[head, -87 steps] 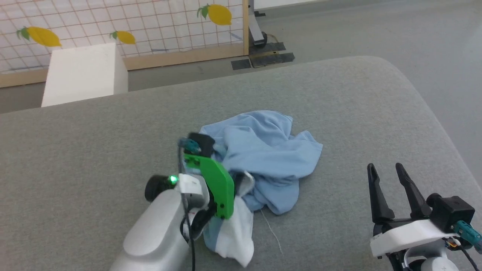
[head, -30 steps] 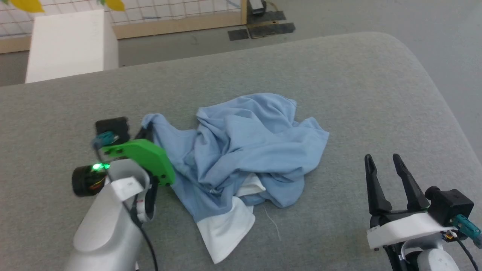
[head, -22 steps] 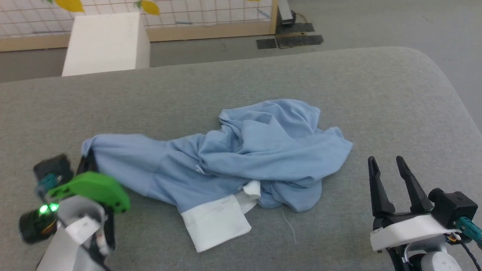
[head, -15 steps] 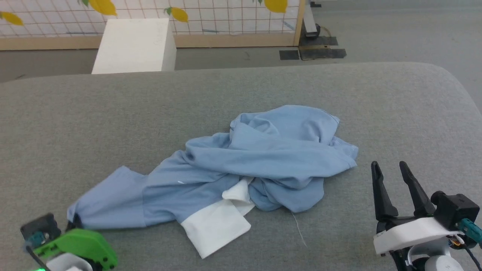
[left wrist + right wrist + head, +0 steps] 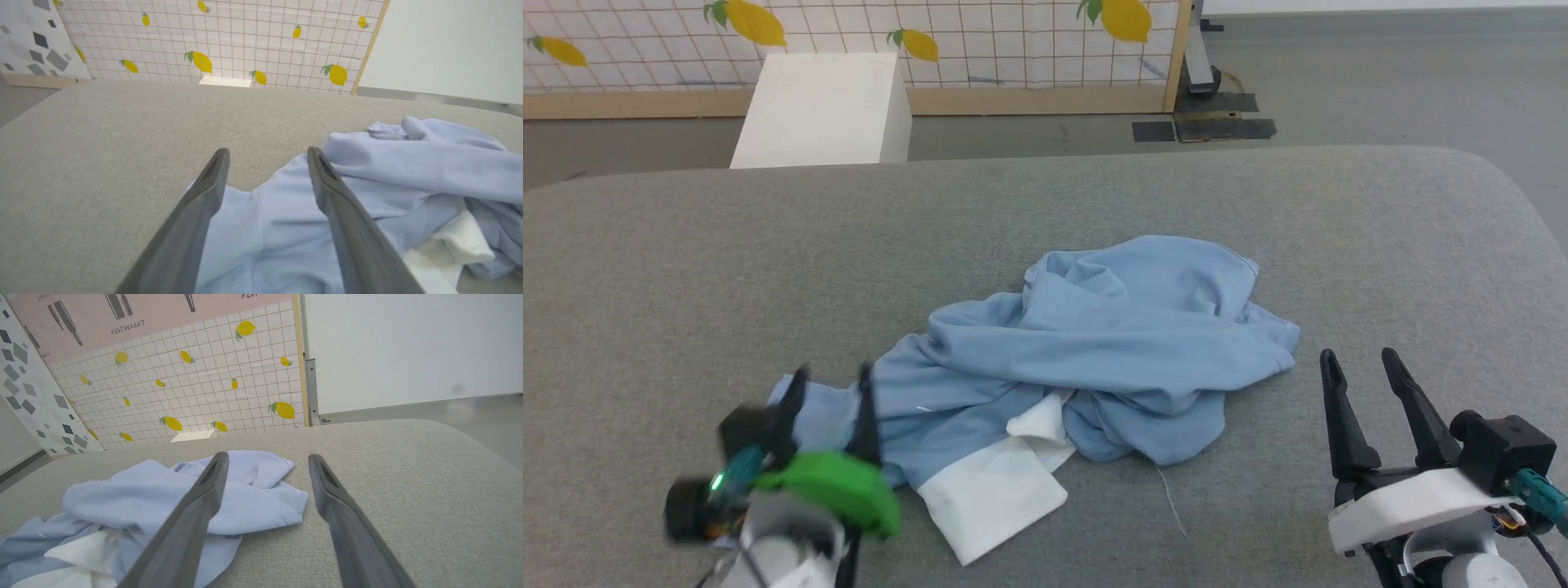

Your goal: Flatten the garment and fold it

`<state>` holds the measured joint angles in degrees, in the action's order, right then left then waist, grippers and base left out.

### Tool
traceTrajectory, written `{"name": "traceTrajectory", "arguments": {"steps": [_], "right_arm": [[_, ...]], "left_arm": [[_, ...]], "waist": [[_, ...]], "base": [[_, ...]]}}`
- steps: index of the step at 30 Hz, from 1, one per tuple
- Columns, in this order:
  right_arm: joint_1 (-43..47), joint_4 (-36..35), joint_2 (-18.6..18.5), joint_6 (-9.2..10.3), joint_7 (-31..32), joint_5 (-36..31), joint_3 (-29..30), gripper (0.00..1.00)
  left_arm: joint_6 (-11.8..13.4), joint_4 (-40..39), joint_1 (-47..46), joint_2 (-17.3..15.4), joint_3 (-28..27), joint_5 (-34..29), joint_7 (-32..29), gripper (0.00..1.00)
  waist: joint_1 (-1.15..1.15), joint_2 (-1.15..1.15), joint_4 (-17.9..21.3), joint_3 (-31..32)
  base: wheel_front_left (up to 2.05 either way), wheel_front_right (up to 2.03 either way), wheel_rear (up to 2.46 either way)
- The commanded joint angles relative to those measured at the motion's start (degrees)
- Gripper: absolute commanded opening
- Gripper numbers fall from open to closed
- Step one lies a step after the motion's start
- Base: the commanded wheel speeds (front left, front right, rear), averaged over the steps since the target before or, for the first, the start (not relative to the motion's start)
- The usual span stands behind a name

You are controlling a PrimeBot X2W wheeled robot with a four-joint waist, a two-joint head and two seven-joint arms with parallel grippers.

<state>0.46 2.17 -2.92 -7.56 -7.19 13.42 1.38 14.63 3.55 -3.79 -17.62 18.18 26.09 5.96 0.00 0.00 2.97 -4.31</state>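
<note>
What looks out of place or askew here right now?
The garment lies bunched in a heap, not flat, one end stretched under the open left gripper. A white fabric flap sticks out at its near edge, and a loose thread trails on the grey surface beside it.

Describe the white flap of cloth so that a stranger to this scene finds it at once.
On the wide grey cushion, a crumpled light blue shirt lies in the middle. At its near edge, right of the left gripper, a flap sticks out onto the grey. It alone is flat and white; the rest is blue and wrinkled.
</note>
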Motion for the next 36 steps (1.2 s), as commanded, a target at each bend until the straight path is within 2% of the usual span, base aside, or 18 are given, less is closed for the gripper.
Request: {"name": "traceTrajectory", "arguments": {"steps": [1, 7, 12, 14, 18, 20, 21, 22, 26, 29, 32, 36], "right_arm": [[0.45, -0.44, 0.04, 0.08, 0.24, -0.47, -0.34, 1.00], [-0.81, -0.79, 0.04, 0.08, 0.23, -0.03, -1.35, 1.00], [-2.40, -0.02, 0.04, 0.08, -0.67, 1.01, -2.11, 1.00], [-2.73, 0.56, 0.04, 0.08, -1.16, 1.36, -1.98, 1.00], [-3.31, 1.65, 0.04, 0.08, -2.12, 1.70, -1.58, 1.00], [-3.44, 2.07, 0.04, 0.08, -2.55, 1.81, -1.22, 1.00], [-3.50, 2.23, 0.04, 0.08, -2.70, 1.84, -1.13, 1.00], [-3.57, 2.42, 0.04, 0.08, -2.86, 1.85, -1.07, 1.00], [-4.06, 3.10, 0.04, 0.08, -3.35, 2.16, -1.32, 1.00], [-4.57, 3.28, 0.04, 0.08, -3.66, 2.36, -1.79, 1.00], [-5.23, 3.35, 0.04, 0.08, -3.95, 2.35, -2.06, 1.00], [-6.10, 3.49, 0.04, 0.08, -4.39, 2.67, -2.64, 1.00]], "left_arm": [[-1.12, 0.21, -4.15, 0.49, 1.50, -1.16, -1.29, 1.00], [-7.54, 7.74, -20.05, 2.90, 8.85, -3.74, -9.33, 1.00], [-13.06, 16.79, -28.80, 4.92, 12.19, -1.23, -20.39, 1.00], [-13.63, 19.29, -30.77, 5.06, 12.98, -0.46, -25.77, 1.00], [-11.88, 21.46, -32.56, 4.61, 13.93, 0.27, -36.66, 1.00], [-11.42, 20.05, -32.78, 4.52, 14.21, 0.88, -40.40, 1.00], [-11.38, 19.00, -32.79, 4.49, 14.25, 1.18, -41.31, 0.45], [-11.60, 17.72, -32.70, 4.23, 14.52, 1.39, -42.48, 0.00], [-13.08, 12.88, -32.28, 2.94, 14.96, 2.49, -44.83, 0.00], [-13.91, 10.06, -33.25, 1.11, 14.01, 2.21, -43.21, 0.00], [-14.16, 8.45, -35.23, -0.37, 10.51, 3.01, -38.71, 0.00], [-12.45, 10.73, -38.20, -4.12, 4.96, 2.52, -33.44, 0.00]], "waist": [[0.00, 0.00, 0.68, -0.58], [0.00, 0.00, 3.81, -3.59], [0.00, 0.00, 7.74, -6.91], [0.00, 0.00, 9.00, -7.80], [0.00, 0.00, 10.85, -8.82], [0.00, 0.00, 11.19, -8.96], [0.00, 0.00, 11.30, -8.99], [0.00, 0.00, 11.38, -8.98], [0.00, 0.00, 11.23, -8.71], [0.00, 0.00, 10.91, -8.70], [0.00, 0.00, 10.61, -9.16], [0.00, 0.00, 10.86, -10.15]], "base": [[0.00, 0.00, 0.00], [0.00, 0.00, 0.00], [0.00, 0.00, 0.00], [0.00, 0.00, 0.00], [0.00, 0.00, 0.00], [0.00, 0.00, 0.00], [0.00, 0.00, 0.00], [0.00, 0.00, 0.00], [0.00, 0.00, 0.00], [0.00, 0.00, 0.00], [0.00, 0.00, 0.00], [0.00, 0.00, 0.00]]}}
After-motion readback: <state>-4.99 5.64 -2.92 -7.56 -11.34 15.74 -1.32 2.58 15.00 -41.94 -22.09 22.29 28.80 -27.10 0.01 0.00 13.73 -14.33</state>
